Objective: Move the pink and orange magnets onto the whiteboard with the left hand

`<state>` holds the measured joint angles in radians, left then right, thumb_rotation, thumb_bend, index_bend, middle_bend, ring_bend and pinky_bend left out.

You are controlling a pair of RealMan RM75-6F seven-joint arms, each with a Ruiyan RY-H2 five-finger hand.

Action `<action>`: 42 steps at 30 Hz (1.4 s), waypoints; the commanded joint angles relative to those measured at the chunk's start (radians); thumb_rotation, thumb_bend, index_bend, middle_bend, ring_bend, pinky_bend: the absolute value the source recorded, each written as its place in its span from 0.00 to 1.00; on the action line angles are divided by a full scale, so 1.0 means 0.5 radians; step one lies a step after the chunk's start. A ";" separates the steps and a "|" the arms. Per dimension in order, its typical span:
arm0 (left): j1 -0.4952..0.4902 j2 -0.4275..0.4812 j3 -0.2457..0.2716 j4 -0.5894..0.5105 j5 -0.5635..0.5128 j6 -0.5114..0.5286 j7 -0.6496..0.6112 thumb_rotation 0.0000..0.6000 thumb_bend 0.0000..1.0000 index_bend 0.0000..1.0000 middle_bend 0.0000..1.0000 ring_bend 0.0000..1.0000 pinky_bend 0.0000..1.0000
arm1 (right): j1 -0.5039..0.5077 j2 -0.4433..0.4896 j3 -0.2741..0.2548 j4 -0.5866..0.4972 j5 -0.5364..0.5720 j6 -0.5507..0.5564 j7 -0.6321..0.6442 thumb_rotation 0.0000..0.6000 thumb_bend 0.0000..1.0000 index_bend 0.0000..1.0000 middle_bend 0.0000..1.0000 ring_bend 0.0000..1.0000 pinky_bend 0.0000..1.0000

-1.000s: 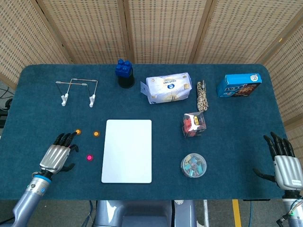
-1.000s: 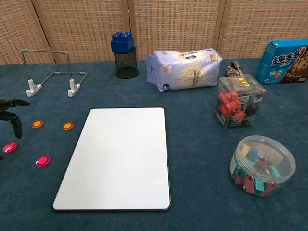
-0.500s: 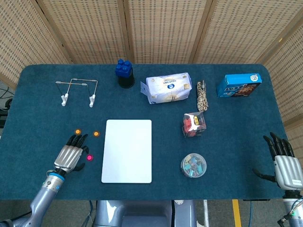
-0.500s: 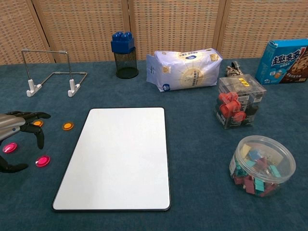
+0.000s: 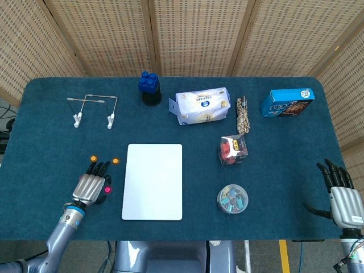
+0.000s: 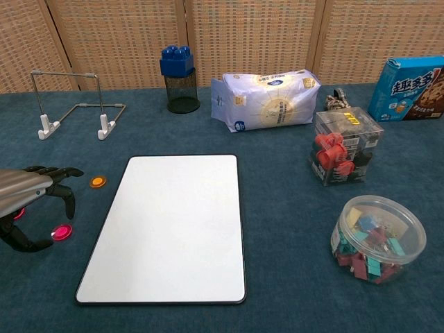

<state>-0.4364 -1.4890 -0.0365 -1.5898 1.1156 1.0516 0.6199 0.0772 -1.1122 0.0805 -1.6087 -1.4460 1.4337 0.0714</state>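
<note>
The whiteboard (image 5: 152, 181) lies flat in the middle of the table, and the chest view shows the whiteboard (image 6: 170, 225) bare. One pink magnet (image 5: 107, 190) lies just left of it, beside my left hand (image 5: 91, 185). The hand (image 6: 31, 191) hovers low with fingers apart and holds nothing. In the chest view this pink magnet (image 6: 62, 231) sits below the fingertips (image 6: 68, 201). A second pink magnet (image 6: 17, 213) peeks out from under the hand. Two orange magnets (image 5: 93, 158) (image 5: 115, 161) lie just beyond the fingers. My right hand (image 5: 344, 199) hovers open at the table's right edge.
A wire stand (image 5: 94, 109) is at the back left. A blue-topped black cup (image 5: 149, 88), a white bag (image 5: 202, 106) and a blue box (image 5: 287, 102) line the back. A clear box of red clips (image 5: 232, 149) and a round tub of clips (image 5: 232, 198) sit right of the whiteboard.
My left hand has moved right and down, from beside the left orange magnet to over the pink magnets by the whiteboard. The right hand has not moved.
</note>
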 commanded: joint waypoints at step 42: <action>-0.166 -0.059 0.024 -0.196 0.044 0.024 0.049 1.00 0.17 0.16 0.00 0.00 0.00 | 0.003 0.014 0.001 -0.010 0.024 -0.022 0.050 1.00 0.16 0.00 0.00 0.00 0.00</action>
<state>-0.5198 -1.5226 -0.0234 -1.6904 1.1374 1.0609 0.6476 0.0787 -1.1052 0.0811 -1.6137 -1.4340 1.4228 0.0964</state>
